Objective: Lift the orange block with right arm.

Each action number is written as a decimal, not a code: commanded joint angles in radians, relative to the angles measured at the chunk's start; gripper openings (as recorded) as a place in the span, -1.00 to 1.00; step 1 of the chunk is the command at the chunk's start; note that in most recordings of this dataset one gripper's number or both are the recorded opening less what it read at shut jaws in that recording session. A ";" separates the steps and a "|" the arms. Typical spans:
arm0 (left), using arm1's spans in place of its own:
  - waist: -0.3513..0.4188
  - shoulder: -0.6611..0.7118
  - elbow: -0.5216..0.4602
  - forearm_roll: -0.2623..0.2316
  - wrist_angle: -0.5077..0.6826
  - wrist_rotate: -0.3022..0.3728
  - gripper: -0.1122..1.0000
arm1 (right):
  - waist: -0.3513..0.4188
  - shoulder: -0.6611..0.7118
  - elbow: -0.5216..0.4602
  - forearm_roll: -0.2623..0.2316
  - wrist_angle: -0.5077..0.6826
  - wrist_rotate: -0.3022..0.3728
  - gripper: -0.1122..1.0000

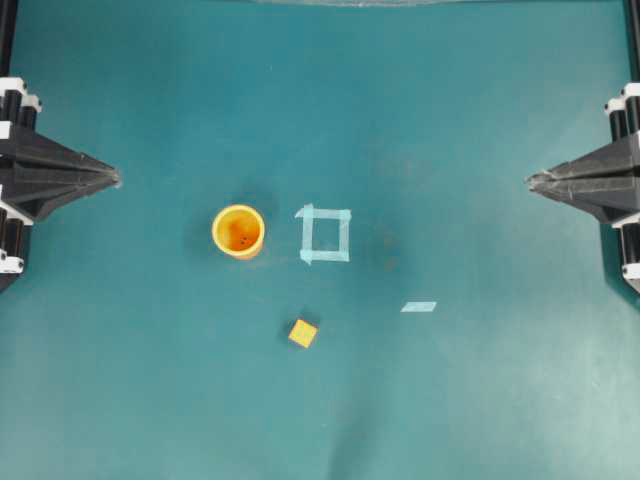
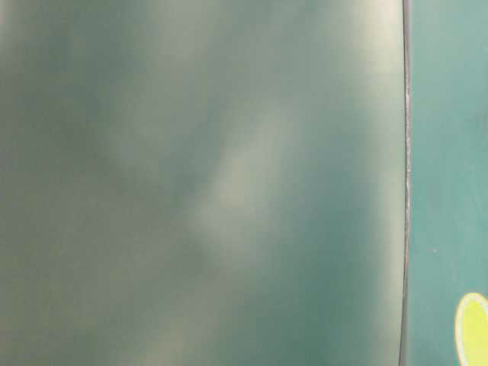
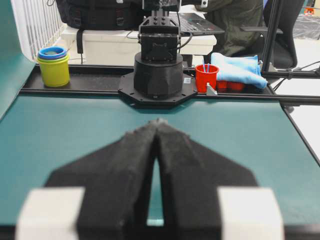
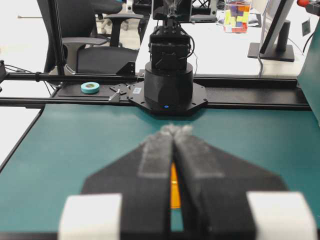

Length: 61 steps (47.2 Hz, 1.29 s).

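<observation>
One orange block (image 1: 303, 333) flat, corners diagonal.

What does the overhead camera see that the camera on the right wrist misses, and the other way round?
Only overhead: the tiny orange block, the square of pale tape, the loose tape strip and the left gripper. Only right wrist: the opposite arm's black base, a teal tape roll and office chairs. Both: the teal table, the shut right gripper and the round yellow-orange cup.
</observation>
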 commanded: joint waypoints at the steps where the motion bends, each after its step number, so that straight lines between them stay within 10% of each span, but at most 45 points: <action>1: 0.000 0.003 -0.023 0.006 0.017 -0.002 -0.81 | 0.006 0.005 -0.032 0.006 0.002 0.012 -0.80; 25: 0.000 0.000 -0.029 0.006 0.066 -0.003 -0.78 | 0.006 0.179 -0.235 0.006 0.316 0.057 -0.77; 42: 0.000 0.002 -0.029 0.006 0.066 -0.003 -0.78 | 0.035 0.331 -0.314 0.006 0.321 0.094 -0.04; 61: 0.000 0.000 -0.029 0.006 0.064 -0.003 -0.78 | 0.077 0.520 -0.411 0.008 0.328 0.204 0.20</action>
